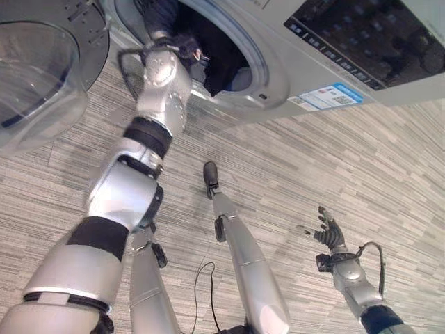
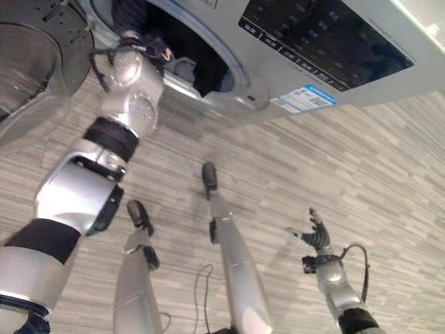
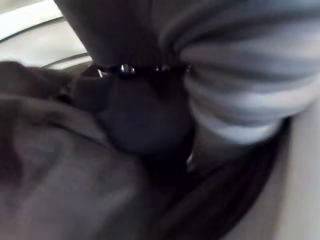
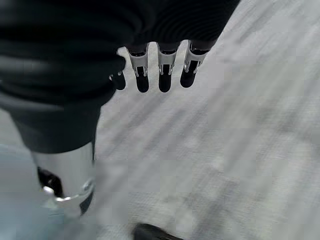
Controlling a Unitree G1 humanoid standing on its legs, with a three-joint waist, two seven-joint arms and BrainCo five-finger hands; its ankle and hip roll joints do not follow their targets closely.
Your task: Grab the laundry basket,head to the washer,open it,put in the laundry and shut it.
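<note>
- The left hand (image 1: 161, 24) reaches up into the round opening of the washer (image 1: 271, 80), its wrist at the rim; its fingers are buried among dark cloth, so I cannot tell how far they are open.
- The right hand (image 1: 327, 232) hangs low over the striped floor (image 1: 361, 167), well apart from the washer, fingers spread and relaxed, holding nothing.
- Dark laundry (image 1: 219, 59) lies inside the drum, around the left hand.
- The washer door (image 1: 42, 62) stands swung open beside the opening.
</note>
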